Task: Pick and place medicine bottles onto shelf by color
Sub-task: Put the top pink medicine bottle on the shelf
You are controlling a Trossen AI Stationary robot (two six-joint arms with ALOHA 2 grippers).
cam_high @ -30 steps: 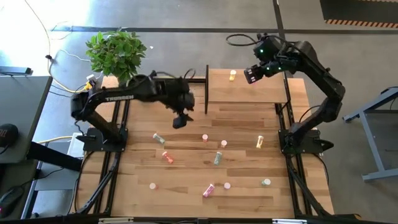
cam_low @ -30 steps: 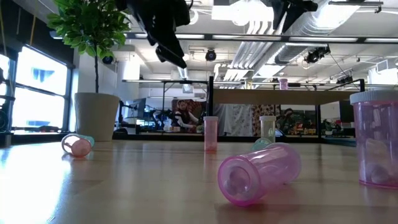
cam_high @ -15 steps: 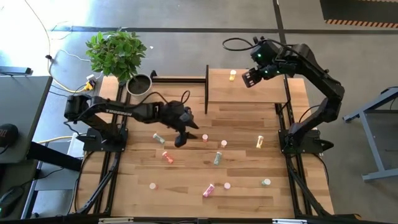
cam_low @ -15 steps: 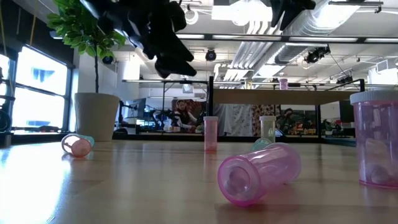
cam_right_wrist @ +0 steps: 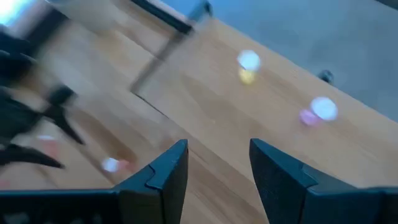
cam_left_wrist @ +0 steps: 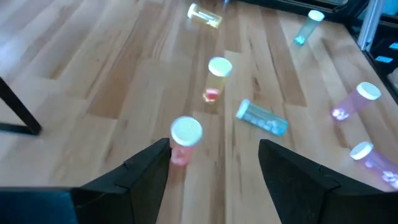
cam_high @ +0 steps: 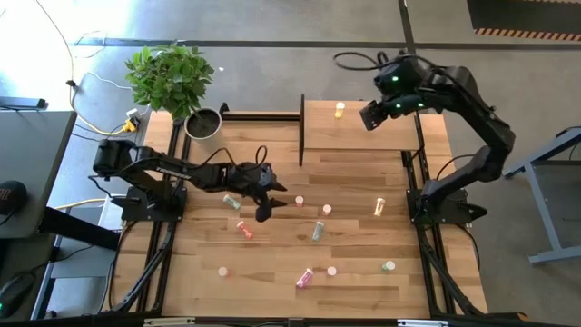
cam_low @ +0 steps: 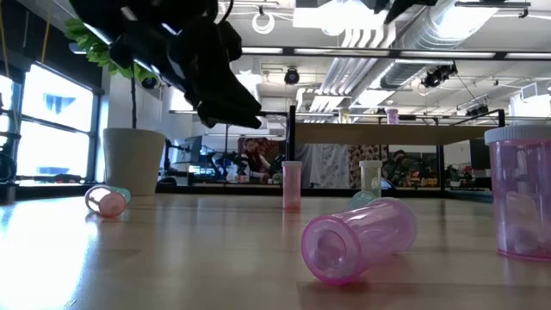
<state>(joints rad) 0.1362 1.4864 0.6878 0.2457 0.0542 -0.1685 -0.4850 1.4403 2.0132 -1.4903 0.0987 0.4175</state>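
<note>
High view: the left gripper [cam_high: 264, 211] hangs low over the middle of the desk [cam_high: 272, 291]. An upright pink bottle [cam_high: 299, 201] stands just beside it, a fallen green one [cam_high: 232, 203] lies on its other side, and a red one [cam_high: 244, 229] lies nearby. More bottles are scattered across the front half of the desk. The right gripper [cam_high: 370, 114] hovers over the shelf [cam_high: 381, 136], near a yellow bottle [cam_high: 339, 110] already standing there.

Low view: the left gripper [cam_low: 225, 95] hangs above the desk with nothing in it. A pink bottle [cam_low: 292, 184] stands upright beyond it, and another pink one [cam_low: 357, 238] lies on its side close to the camera. These look like thin, hollow plastic: light, stiff and smooth, so a fallen one will likely roll at a nudge and an upright one will tip easily. The best hold is probably across the body below the cap, squeezed gently.

Left wrist view: the left fingers [cam_left_wrist: 146, 168] are partly open and empty. The capped pink bottle [cam_left_wrist: 184, 140] stands upright just ahead, close to one finger's tip and off-centre in the gap. A second upright bottle [cam_left_wrist: 217, 78] and a lying green one [cam_left_wrist: 262, 118] sit farther ahead.

Right wrist view: the right fingers [cam_right_wrist: 165, 168] are apart and hold nothing. On the shelf [cam_right_wrist: 205, 106] ahead of them, well apart from the fingers, stand a yellow bottle [cam_right_wrist: 248, 66] and a pink one [cam_right_wrist: 318, 111].
</note>
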